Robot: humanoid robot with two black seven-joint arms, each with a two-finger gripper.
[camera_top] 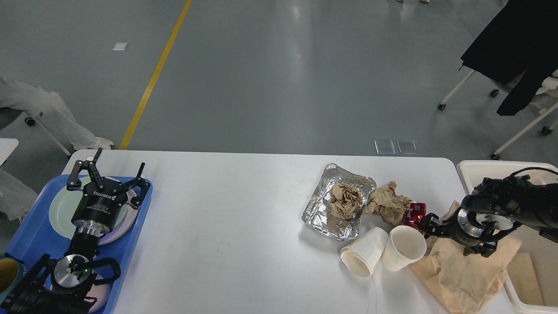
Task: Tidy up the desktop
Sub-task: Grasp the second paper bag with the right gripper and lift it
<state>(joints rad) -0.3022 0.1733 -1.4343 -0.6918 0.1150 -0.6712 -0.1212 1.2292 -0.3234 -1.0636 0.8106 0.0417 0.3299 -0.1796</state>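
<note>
We are looking down at the desktop, wide bare white between its clutter. Over the blue tray at its left edge, our left gripper is hovering, fingers spread, holding nothing. Right of the foil tray, our right gripper is lying against the brown bag; its opening is unclear.

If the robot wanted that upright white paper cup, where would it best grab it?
Probably by the rim of the upright paper cup, coming from above: one finger inside the open mouth, one outside. The tipped-over cup leans against its left side and the brown paper bag crowds its right, so a side grip looks cramped.
</note>
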